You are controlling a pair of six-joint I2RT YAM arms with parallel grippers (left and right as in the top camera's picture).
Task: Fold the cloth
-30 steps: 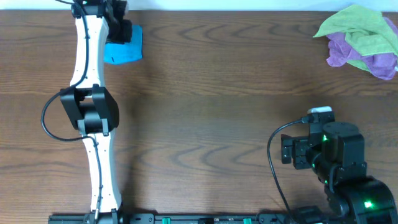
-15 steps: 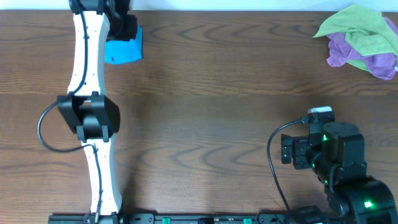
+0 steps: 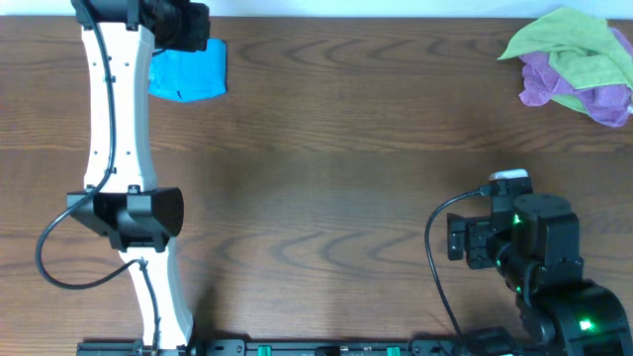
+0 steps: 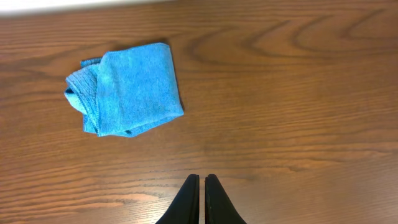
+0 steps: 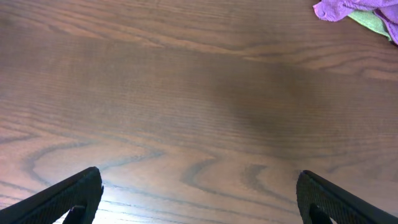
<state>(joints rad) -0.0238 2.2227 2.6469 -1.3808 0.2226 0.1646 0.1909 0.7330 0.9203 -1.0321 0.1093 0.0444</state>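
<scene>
Wooden table (image 4: 298, 124), left pincer (image 4: 201, 179) closed, empty.

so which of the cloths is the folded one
The blue cloth at far left, by the left hand: it lies flat and folded, while the green cloth and purple cloth sit crumpled in a heap at far right.

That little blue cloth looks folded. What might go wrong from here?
The folded blue cloth lies close to the wooden table's far edge; a nudge from the shut left pincer might push it off. Its bunched end looks loose and may unfold.
</scene>
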